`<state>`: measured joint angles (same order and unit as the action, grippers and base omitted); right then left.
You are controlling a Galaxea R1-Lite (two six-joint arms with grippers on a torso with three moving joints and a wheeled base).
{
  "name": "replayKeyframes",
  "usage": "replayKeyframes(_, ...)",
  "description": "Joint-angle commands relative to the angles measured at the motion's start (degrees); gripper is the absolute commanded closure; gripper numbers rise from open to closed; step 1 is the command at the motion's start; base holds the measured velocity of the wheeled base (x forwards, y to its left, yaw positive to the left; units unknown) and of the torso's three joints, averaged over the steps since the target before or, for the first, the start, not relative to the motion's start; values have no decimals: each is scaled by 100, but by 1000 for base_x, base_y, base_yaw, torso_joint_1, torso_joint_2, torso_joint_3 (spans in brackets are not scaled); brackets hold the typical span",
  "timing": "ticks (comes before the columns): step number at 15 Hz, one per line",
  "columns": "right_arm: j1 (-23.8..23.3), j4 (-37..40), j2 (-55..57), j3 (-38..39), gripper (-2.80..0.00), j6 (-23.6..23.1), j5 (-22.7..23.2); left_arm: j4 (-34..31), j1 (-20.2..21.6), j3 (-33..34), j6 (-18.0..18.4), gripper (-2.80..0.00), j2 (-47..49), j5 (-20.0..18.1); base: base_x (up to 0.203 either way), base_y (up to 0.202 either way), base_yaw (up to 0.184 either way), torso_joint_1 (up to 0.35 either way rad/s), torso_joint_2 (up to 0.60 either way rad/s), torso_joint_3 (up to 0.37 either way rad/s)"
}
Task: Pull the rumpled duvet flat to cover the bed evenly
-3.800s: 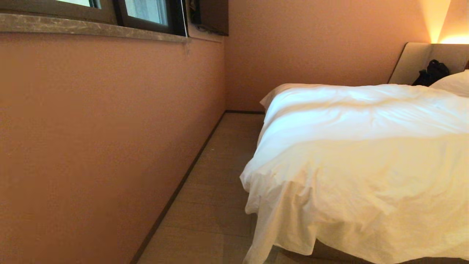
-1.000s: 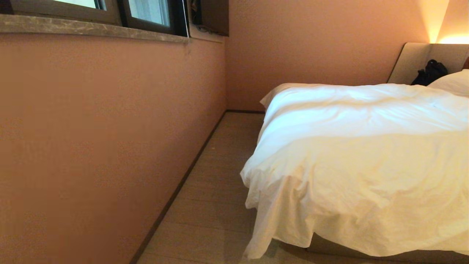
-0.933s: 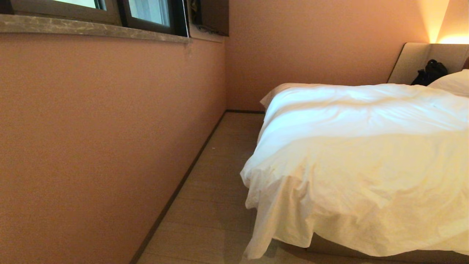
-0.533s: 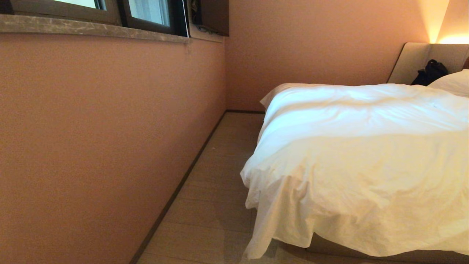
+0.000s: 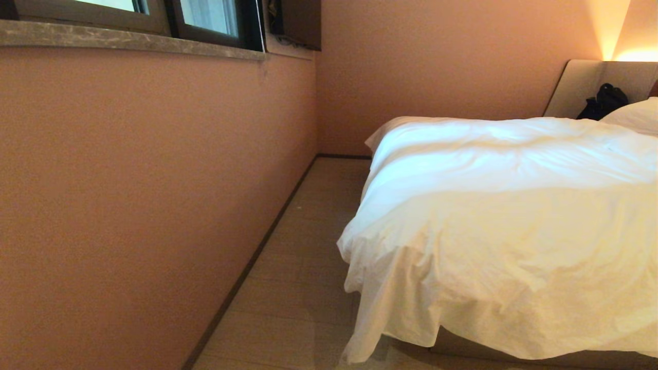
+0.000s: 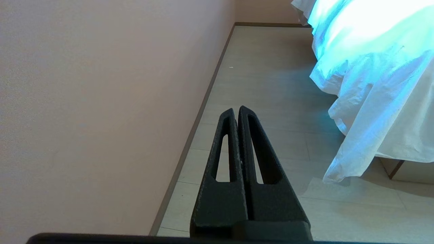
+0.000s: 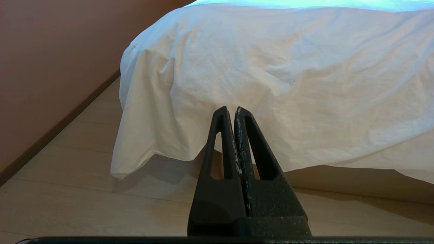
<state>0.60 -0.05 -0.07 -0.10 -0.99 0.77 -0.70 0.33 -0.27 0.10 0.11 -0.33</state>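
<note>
Two walls (image 5: 128,195), tan, are seen meeting at the far corner, with a window (image 5: 205,18) set above a stone sill. Floor (image 5: 303,267): pale boards, running between wall and bed.

Bed (image 5: 576,87): padded headboard and base only partly seen; a pillow (image 5: 635,115) and a dark bundle (image 5: 604,102) are lodged at the head end.

Duvet (image 5: 493,226): white, creased, spread over the mattress, with its near corner hung low over the foot end, close to the floor.

Left tool (image 6: 237,110): fingers pressed together, nothing held, pointed at the floor strip beside the wall, well apart from the duvet.

Right tool (image 7: 231,110): fingers pressed together, nothing held, aimed at the hanging foot-end edge, not touching it.

Risk, as judged: should the low corner be pulled alone, the duvet could be dragged askew or off the mattress; thin cover cloth could slip from a shallow pinch.

Change from earlier frames: none seen in the duvet; only a slight shift of the whole head view is noted, and neither tool is seen in it.
</note>
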Motion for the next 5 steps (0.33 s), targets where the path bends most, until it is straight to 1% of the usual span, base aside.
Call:
replayKeyframes(1,2,5,7,-2,0,-16,-1,0,2,0,-1,0,-2,-2,0,0,0,0,0,0)
replayKeyframes(5,2,5,7,-8,0,-16,-6,0,5,0,-1,0,-2,1,0,0,0,0,0,0)
